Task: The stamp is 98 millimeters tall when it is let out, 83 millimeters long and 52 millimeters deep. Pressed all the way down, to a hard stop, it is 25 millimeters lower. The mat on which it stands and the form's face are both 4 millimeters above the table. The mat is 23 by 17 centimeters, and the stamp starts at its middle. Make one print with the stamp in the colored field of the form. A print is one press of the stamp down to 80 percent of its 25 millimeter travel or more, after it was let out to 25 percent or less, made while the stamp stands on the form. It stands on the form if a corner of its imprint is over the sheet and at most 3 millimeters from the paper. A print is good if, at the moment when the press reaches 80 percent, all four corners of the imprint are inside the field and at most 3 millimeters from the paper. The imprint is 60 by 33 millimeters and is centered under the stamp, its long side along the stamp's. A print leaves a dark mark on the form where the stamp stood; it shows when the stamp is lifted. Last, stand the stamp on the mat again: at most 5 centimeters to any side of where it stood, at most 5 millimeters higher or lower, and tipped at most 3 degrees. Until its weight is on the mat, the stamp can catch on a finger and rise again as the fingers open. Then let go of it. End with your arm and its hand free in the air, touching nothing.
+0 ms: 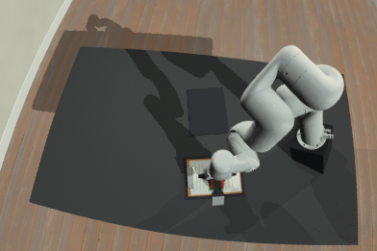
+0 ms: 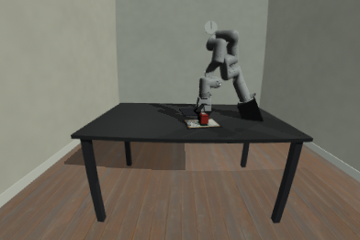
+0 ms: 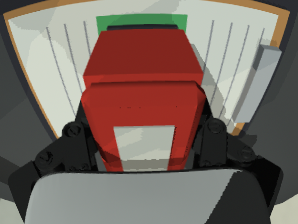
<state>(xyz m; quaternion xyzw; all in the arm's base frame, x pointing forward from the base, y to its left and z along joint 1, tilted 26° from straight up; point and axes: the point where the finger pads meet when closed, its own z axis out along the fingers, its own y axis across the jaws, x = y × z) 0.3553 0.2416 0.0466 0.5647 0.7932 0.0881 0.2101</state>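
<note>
I am gripping the red stamp [image 3: 141, 96] between my end effector [image 3: 143, 137] fingers, which are pinching its sides, and it is filling the middle of the wrist view. It is standing over the form [image 3: 226, 43], whose pale sheet with an orange border is curving across the upper half of that view. Only a thin strip of the green field [image 3: 141, 23] is showing above the stamp's far edge, so I judge the stamp is sitting largely over the field, though I cannot tell whether it is touching the paper or pressed down.

No dark mark is visible on the sheet, but the stamp is covering the place where one would be, so I cannot say whether the print is made.

In the top view the dark mat [image 1: 207, 111] is lying at frame centre, well apart from the form at lower centre, with nothing standing on it. So carrying the stamp there, setting it down and releasing are still ahead.

The black bench [image 2: 138, 126] is carrying everything.
</note>
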